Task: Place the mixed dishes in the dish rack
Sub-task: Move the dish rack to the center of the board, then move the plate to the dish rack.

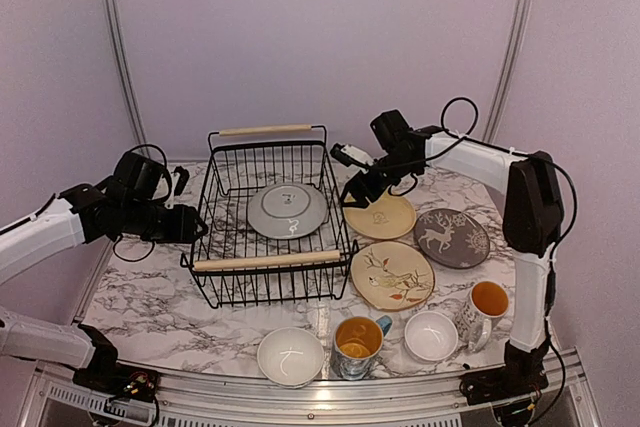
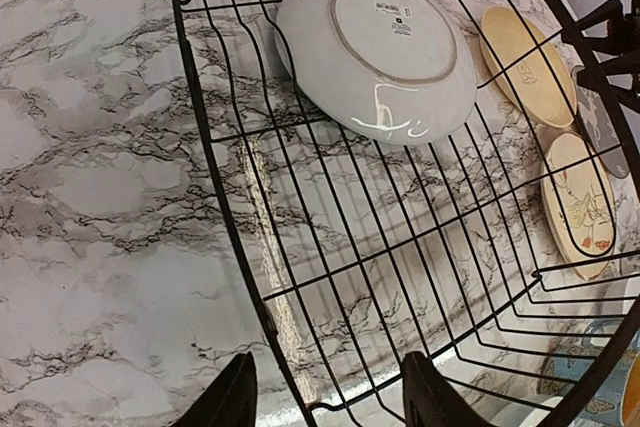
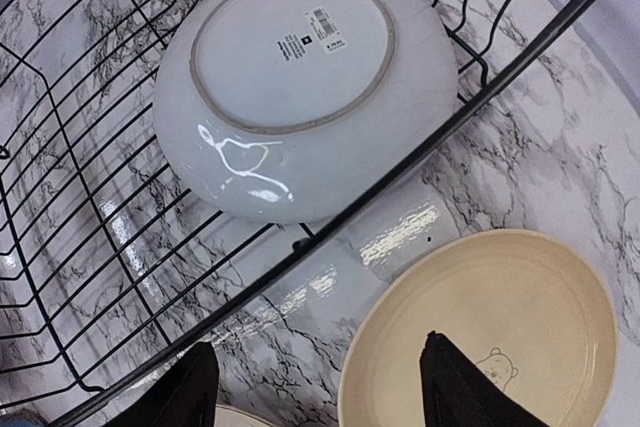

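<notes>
Left claw [image 2: 330, 392]: the wrist view cuts the fingers off at the bottom edge, only the tips show. They stand about half apart, one on each side of the rim wire on the left side of the dish rack [image 1: 268, 261]. Nothing is pinched or held. Can't tell if either tip touches the wire.

Right claw [image 3: 320, 377]: also cropped at the bottom. Fingers are wide apart and empty. One is over the pale yellow plate [image 3: 480, 337], the other is just beside the rack's right wall. Can't tell contact here either.

The rack sits mid marble table [image 1: 140, 297]. One grey-white plate [image 1: 287, 210] is inside, bottom up, so its face is hidden. Can't say if it lies flat or tilted.

Labels: the sticker [image 3: 320, 19] on that plate's underside has barcode-like marks and small print, too small to read. The yellow plate has a little bear outline [image 3: 497, 364] and no legible writing.

Outside the rack, on its right: reindeer plate [image 1: 452, 237] and bird plate [image 1: 392, 275]. Front row: near-left bowl [image 1: 291, 356], blue-handled mug [image 1: 357, 345], near-right bowl [image 1: 431, 336], patterned mug [image 1: 485, 309]. There's a small white patch of glare on the table behind the gap between the left bowl and the mug.
</notes>
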Robot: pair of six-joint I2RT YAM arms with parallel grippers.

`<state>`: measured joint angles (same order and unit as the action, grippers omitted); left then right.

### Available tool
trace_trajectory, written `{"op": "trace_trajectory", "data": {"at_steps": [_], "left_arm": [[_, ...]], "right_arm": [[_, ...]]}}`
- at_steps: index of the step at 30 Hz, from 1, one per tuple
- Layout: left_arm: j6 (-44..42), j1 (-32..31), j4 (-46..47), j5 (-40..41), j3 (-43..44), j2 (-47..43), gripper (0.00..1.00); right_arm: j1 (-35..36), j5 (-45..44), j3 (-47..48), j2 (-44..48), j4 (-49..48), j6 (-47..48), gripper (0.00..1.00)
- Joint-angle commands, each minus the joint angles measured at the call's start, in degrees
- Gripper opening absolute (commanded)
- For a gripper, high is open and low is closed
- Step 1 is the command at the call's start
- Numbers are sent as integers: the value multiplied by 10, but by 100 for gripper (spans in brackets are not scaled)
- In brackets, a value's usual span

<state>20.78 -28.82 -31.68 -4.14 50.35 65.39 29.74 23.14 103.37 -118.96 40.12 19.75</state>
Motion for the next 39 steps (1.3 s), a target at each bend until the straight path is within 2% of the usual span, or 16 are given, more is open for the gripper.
{"op": "trace_trajectory", "data": {"at_steps": [1, 4, 7, 14, 19, 24, 27, 32, 35, 39], "left_arm": [[25, -1, -39, 76, 68, -47, 54], [20, -1, -39, 65, 165, -26, 59], [28, -2, -23, 10, 239, 40, 61], [80, -17, 79, 0, 302, 192, 63], [87, -41, 55, 22, 376, 308, 64], [88, -63, 28, 100, 422, 379, 64], [97, -63, 27, 143, 419, 378, 64], [96, -60, 71, 223, 363, 282, 66], [93, -50, 98, 225, 325, 222, 69], [96, -43, 100, 214, 292, 193, 69]], "right_arm": [[6, -24, 16, -3, 11, 0, 67], [6, -50, 10, 9, 12, 0, 67], [0, -93, 4, 29, 11, -2, 68], [6, -175, 8, 99, -15, 59, 70], [63, -211, 46, 94, -6, 107, 72], [118, -246, 98, 35, -1, 144, 73], [155, -288, 140, -18, 15, 174, 74], [193, -337, 164, -77, 19, 227, 74], [209, -358, 166, -102, 18, 267, 76], [216, -376, 209, -150, 36, 297, 79]]}}
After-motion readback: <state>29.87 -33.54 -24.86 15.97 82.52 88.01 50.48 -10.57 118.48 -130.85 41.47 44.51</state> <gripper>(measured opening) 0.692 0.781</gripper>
